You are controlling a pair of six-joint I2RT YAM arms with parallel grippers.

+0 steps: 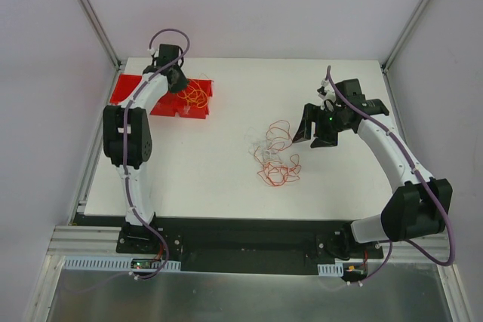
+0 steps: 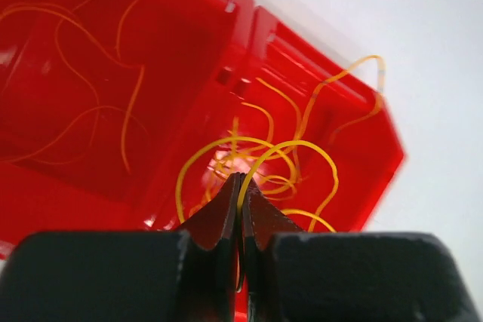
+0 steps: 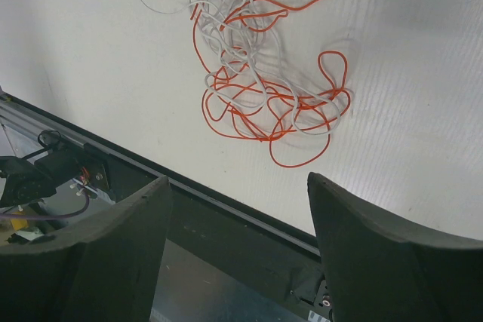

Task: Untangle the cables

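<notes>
A loose tangle of red and white cables (image 1: 275, 157) lies near the middle of the white tabletop (image 1: 189, 179), while yellow cables (image 1: 195, 96) curl inside red bins (image 1: 127, 94) at the far left corner. The left hand (image 1: 178, 81) hangs over those bins, pinched closed on one yellow strand. The right hand (image 1: 313, 135), fingers spread wide and holding nothing, hovers just right of the tangle.

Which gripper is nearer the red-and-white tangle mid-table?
Right. The right gripper sits open just right of the tangle; the left gripper is far off over the red bins, jaws shut on a yellow cable.
</notes>
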